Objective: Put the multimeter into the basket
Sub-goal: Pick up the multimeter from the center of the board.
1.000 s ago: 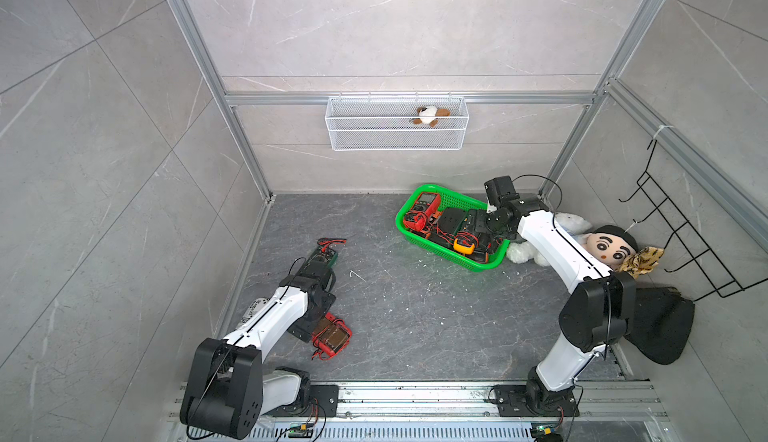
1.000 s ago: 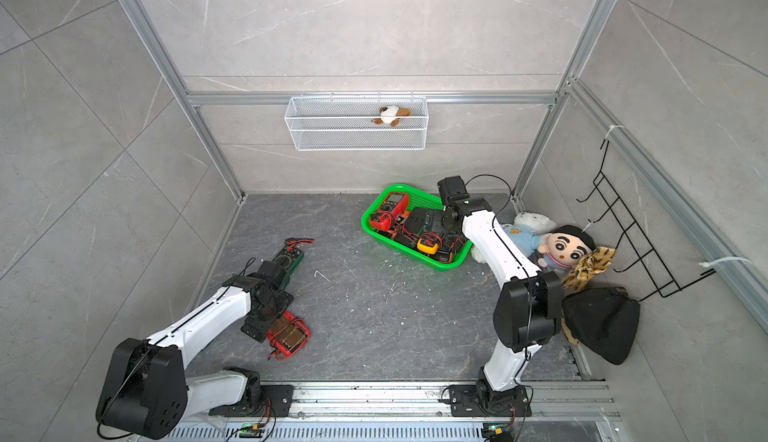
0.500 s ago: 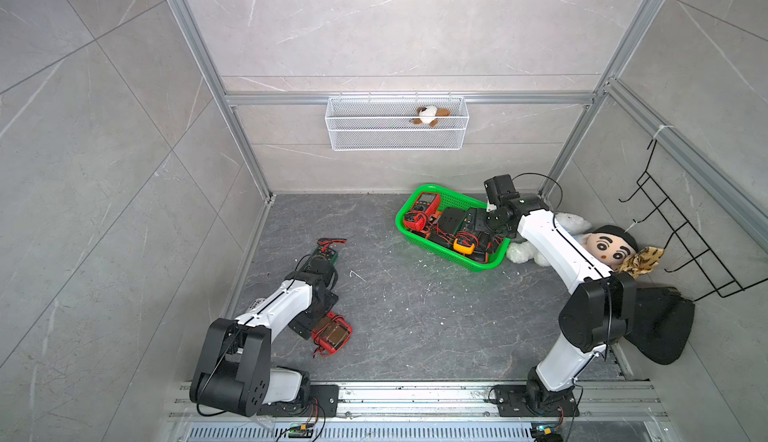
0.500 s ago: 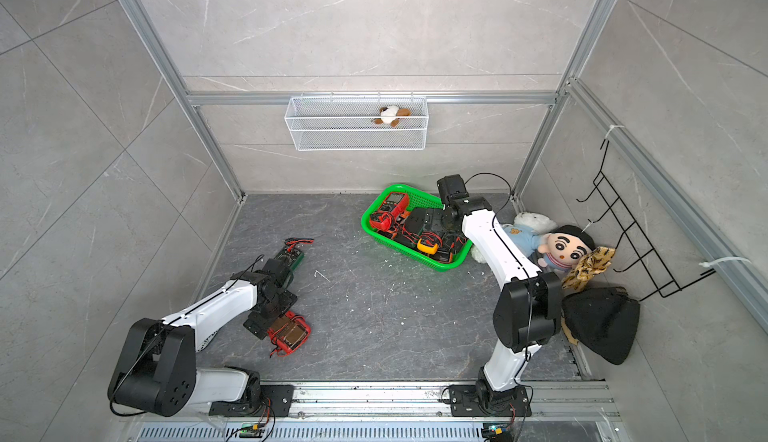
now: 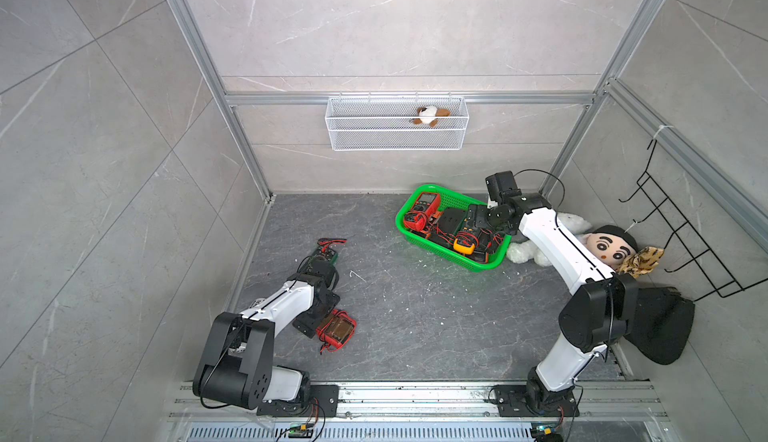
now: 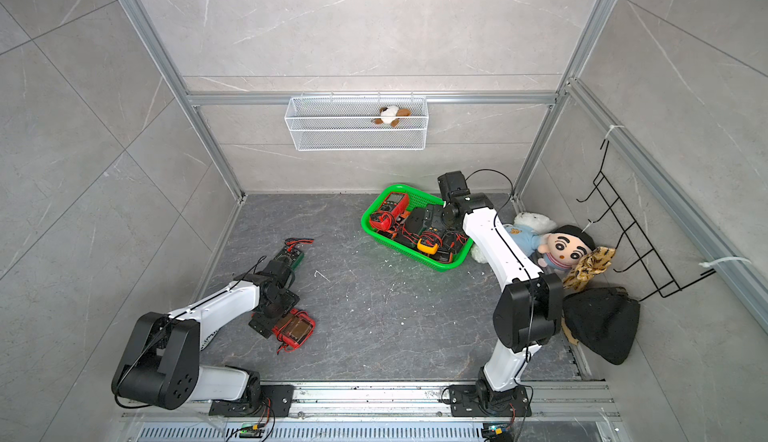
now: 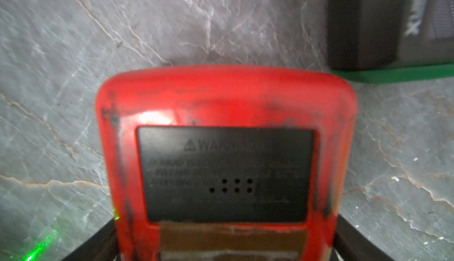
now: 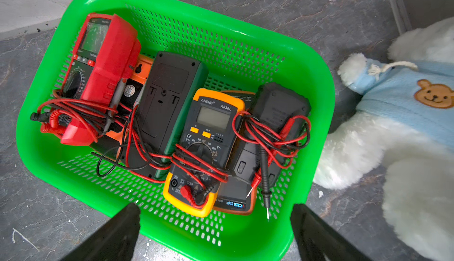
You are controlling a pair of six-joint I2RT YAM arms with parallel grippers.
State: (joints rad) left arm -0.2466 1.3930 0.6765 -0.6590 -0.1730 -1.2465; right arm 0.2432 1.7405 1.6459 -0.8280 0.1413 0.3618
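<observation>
Lettering on the back of the red multimeter [image 7: 226, 149] is blurred, and its near end is cut off by the picture edge. It is flanked by the left gripper [image 7: 226, 237], but whether it is clamped cannot be told. The right gripper [image 8: 215, 209] is spread wide and empty just above the green basket [image 8: 258, 232], far from the multimeter. The meter lies face down on the grey veined floor [image 7: 73, 75], which is enclosed by tiled walls [image 5: 374, 24].

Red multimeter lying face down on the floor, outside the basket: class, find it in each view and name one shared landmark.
Both top views: the red multimeter lies low, left of centre, beside the left arm.
Left wrist: it fills the middle, back label up.
Right wrist: not in it; the red meter there sits in the green basket.
Shared landmark: the grey veined floor.
</observation>
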